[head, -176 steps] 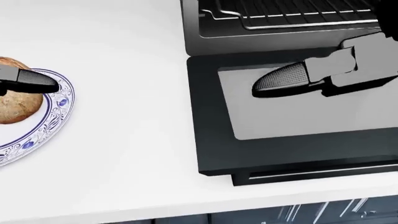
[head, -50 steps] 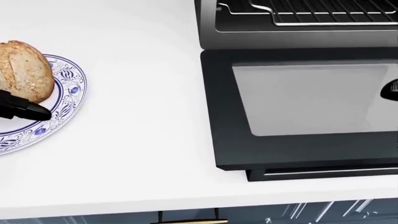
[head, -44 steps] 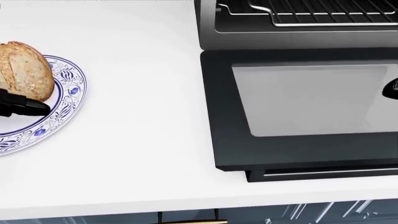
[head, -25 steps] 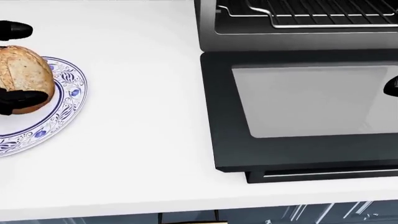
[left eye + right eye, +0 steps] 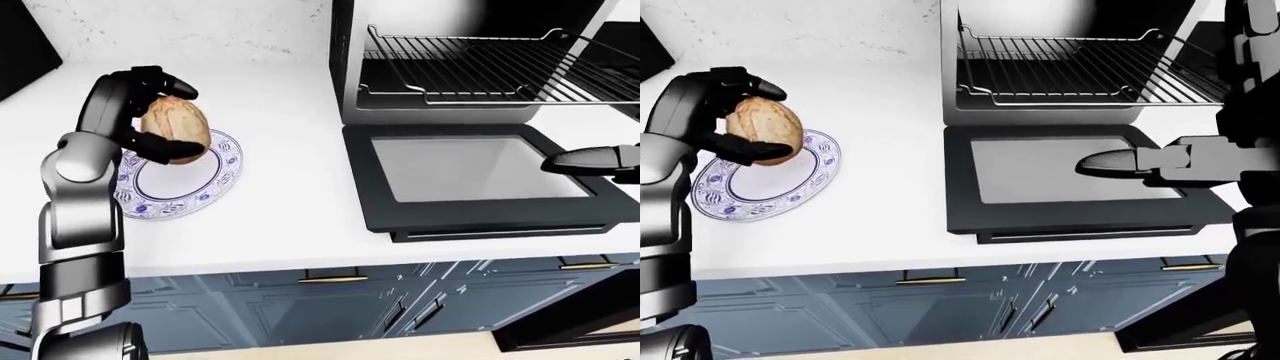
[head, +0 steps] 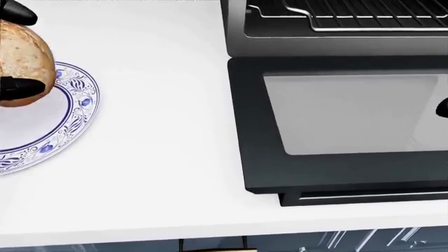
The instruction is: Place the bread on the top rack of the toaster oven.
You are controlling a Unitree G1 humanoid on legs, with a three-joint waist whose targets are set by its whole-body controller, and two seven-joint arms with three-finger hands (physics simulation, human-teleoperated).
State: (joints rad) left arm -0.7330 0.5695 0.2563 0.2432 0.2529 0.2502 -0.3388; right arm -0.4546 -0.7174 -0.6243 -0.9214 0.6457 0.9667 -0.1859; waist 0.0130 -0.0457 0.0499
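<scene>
Left robot hand clasps round, crusty bread.

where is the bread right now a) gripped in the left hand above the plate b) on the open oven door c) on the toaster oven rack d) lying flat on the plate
a: the left hand has its fingers closed round the bread, held over the blue-patterned plate, while the oven rack is bare.

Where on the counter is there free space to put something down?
The widest bare patch of counter lies between the plate and the toaster oven's open door. Crowded: the plate's side, where the left hand holds the bread.
</scene>
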